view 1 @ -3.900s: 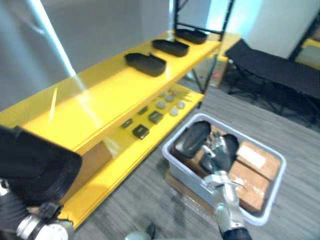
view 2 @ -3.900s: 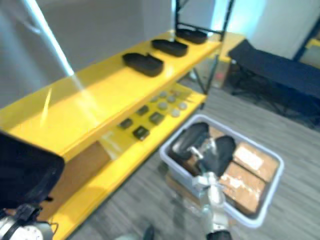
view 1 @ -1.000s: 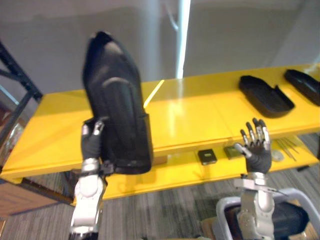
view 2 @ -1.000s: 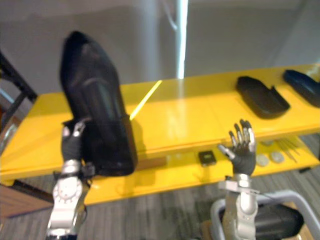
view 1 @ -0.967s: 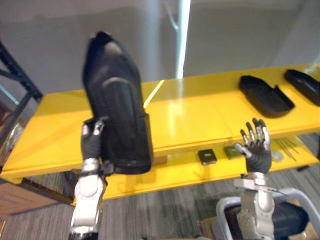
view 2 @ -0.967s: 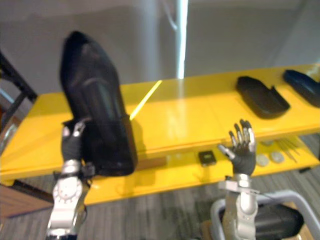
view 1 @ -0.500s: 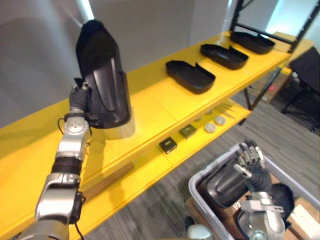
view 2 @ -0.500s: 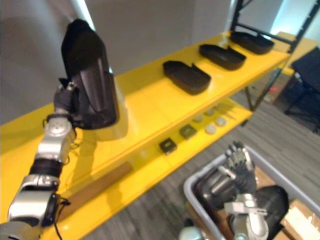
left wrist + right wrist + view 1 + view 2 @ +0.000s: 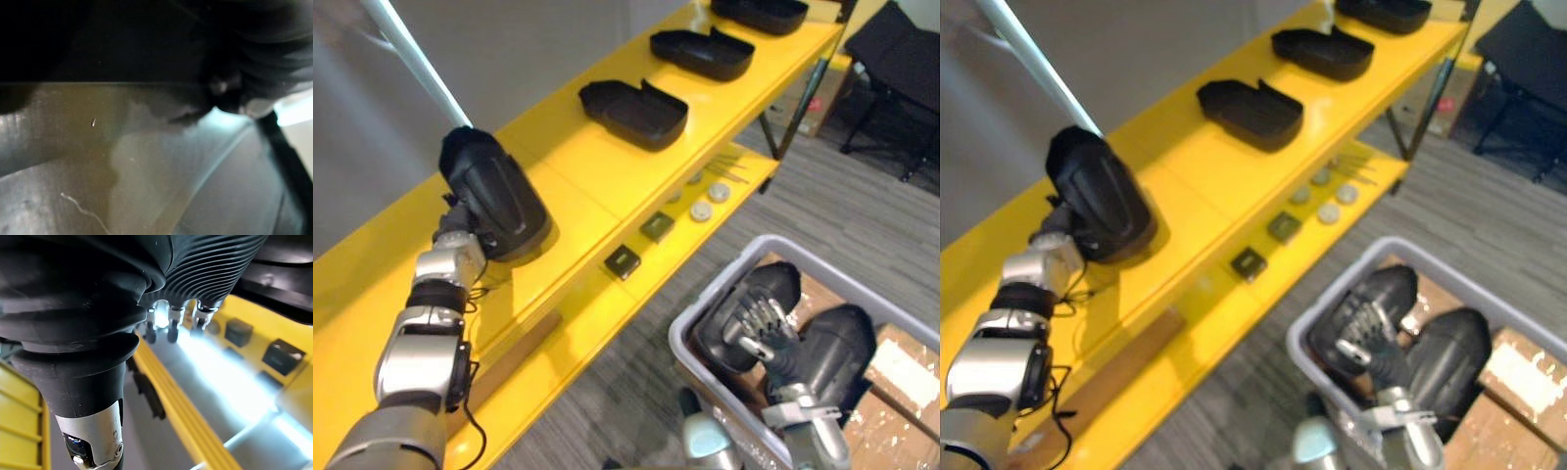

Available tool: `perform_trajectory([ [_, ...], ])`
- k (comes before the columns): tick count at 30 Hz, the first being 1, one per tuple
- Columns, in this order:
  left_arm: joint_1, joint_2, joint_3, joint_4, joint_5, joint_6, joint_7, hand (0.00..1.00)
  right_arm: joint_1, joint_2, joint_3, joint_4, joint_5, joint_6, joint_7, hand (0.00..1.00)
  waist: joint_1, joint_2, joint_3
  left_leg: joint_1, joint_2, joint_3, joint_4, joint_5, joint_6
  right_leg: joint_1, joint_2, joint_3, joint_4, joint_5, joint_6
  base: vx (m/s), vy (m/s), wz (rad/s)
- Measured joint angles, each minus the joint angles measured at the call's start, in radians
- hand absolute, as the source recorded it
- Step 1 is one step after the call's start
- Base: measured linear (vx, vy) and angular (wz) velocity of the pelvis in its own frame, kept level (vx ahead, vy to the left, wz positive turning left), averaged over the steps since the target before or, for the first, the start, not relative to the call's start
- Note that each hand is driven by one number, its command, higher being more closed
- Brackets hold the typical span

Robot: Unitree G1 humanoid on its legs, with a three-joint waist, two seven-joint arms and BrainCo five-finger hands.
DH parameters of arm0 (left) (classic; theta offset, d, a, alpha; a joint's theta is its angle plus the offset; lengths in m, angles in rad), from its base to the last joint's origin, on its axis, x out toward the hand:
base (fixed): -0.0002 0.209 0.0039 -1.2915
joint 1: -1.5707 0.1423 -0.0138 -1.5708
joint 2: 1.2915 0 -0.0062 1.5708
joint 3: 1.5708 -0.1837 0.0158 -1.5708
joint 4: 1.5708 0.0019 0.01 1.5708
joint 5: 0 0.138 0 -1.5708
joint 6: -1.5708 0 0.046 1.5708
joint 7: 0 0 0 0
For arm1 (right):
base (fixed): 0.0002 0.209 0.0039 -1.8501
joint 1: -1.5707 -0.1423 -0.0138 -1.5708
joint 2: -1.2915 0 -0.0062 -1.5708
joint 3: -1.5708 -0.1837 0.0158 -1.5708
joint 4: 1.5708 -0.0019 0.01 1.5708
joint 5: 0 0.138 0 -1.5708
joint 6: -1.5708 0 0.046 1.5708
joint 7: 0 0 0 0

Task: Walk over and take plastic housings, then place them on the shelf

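My left hand is shut on the lower edge of a black plastic housing. The housing leans on the yellow upper shelf, its open side facing up. Three more black housings lie open side up further along that shelf: one, a second and a third. My right hand hovers with relaxed fingers over a grey bin. In the bin lie two black housings. The right hand holds nothing.
The lower yellow shelf carries small dark blocks, grey discs and a wooden strip. Brown cardboard boxes lie in the bin beside the housings. A black cot stands at the far right on the grey floor.
My left hand has brought the housing down from upright in the air onto the upper shelf. The right hand has dropped closer to the housings in the bin. The camera has also shifted.
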Motion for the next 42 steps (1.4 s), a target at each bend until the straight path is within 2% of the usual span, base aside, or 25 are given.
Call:
perform_trajectory([
  [2, 0.010, -0.001, 0.000, 0.018, -0.033, 0.001, 0.022, 1.00, 0.001, -0.003, 0.020, 0.000, 0.000, 0.000, -0.008, 0.00, -0.008, -0.001, 0.013, -0.001, 0.002, 0.003, 0.010, 0.000, 0.000, 0.000, 0.000, 0.003, 0.002, 0.000, 0.000, -0.03, -0.009, -0.06],
  [9, 0.038, -0.001, 0.002, 0.018, -0.039, -0.019, 0.038, 1.00, 0.003, -0.013, 0.037, 0.000, 0.014, -0.001, -0.010, 0.00, -0.014, 0.006, 0.018, -0.001, 0.003, 0.020, 0.031, 0.012, 0.010, 0.002, -0.004, 0.013, 0.003, 0.000, 0.000, -0.01, -0.007, -0.05],
  [10, 0.040, -0.001, 0.002, 0.018, -0.039, -0.020, 0.040, 0.00, 0.002, -0.017, 0.037, 0.000, 0.017, -0.001, -0.009, 0.00, -0.014, 0.008, 0.023, -0.001, 0.004, 0.021, 0.039, 0.012, 0.010, 0.004, -0.005, 0.015, 0.003, 0.000, 0.000, -0.02, -0.001, -0.03],
  [15, 0.044, -0.007, 0.040, 0.019, -0.040, -0.030, 0.041, 0.00, 0.002, -0.038, 0.055, 0.000, 0.024, -0.001, -0.009, 0.00, -0.021, 0.020, 0.051, -0.006, 0.004, 0.032, 0.064, 0.015, 0.012, 0.000, -0.010, 0.031, 0.003, 0.002, -0.002, -0.04, 0.003, -0.09],
  [17, 0.055, -0.007, 0.064, 0.019, -0.067, -0.055, 0.042, 0.00, 0.003, -0.048, 0.061, 0.000, 0.025, -0.001, -0.008, 0.00, -0.026, 0.023, 0.057, -0.005, 0.004, 0.058, 0.066, 0.016, 0.012, -0.002, -0.010, 0.034, 0.001, 0.002, -0.002, -0.04, 0.007, -0.10],
  [22, 0.074, -0.007, 0.074, 0.019, -0.119, -0.069, 0.044, 0.00, 0.004, -0.058, 0.074, 0.000, 0.025, -0.002, -0.002, 0.00, -0.033, 0.024, 0.057, -0.009, 0.006, 0.075, 0.096, 0.018, 0.013, 0.000, -0.017, 0.043, 0.003, 0.003, -0.001, -0.04, 0.001, -0.05],
  [26, 0.079, -0.007, 0.077, 0.020, -0.196, -0.099, 0.070, 0.00, 0.005, -0.059, 0.081, 0.000, 0.026, -0.003, 0.015, 0.00, -0.036, 0.023, 0.057, -0.008, 0.006, 0.074, 0.096, 0.018, 0.013, 0.000, -0.018, 0.042, 0.005, 0.004, -0.001, -0.02, 0.007, 0.01],
  [30, 0.080, -0.014, 0.080, 0.021, -0.214, -0.139, 0.119, 0.00, 0.006, -0.059, 0.094, 0.000, 0.026, -0.009, 0.017, 0.00, -0.036, 0.023, 0.057, -0.007, 0.006, 0.074, 0.096, 0.018, 0.013, 0.002, -0.018, 0.040, 0.007, 0.004, 0.000, -0.04, 0.016, 0.01],
  [31, 0.080, -0.014, 0.099, 0.021, -0.208, -0.143, 0.145, 0.00, 0.007, -0.059, 0.094, 0.000, 0.026, -0.009, 0.020, 0.00, -0.036, 0.023, 0.057, -0.005, 0.006, 0.074, 0.095, 0.018, 0.013, 0.004, -0.018, 0.039, 0.007, 0.004, 0.000, -0.04, 0.015, -0.01],
  [36, 0.078, -0.014, 0.121, 0.021, -0.129, -0.143, 0.190, 0.00, 0.019, -0.058, 0.094, 0.000, 0.026, -0.009, 0.040, 0.00, -0.038, 0.024, 0.057, 0.006, 0.007, 0.072, 0.096, 0.018, 0.013, 0.019, -0.019, 0.035, 0.007, 0.004, 0.000, -0.03, 0.016, 0.01],
  [42, 0.071, 0.015, 0.158, 0.020, 0.027, -0.106, 0.218, 0.00, 0.023, -0.058, 0.094, 0.000, 0.026, -0.009, 0.061, 0.00, -0.038, 0.023, 0.056, 0.007, 0.007, 0.071, 0.092, 0.018, 0.013, 0.023, -0.019, 0.031, 0.007, 0.008, 0.001, -0.05, 0.017, 0.04],
])
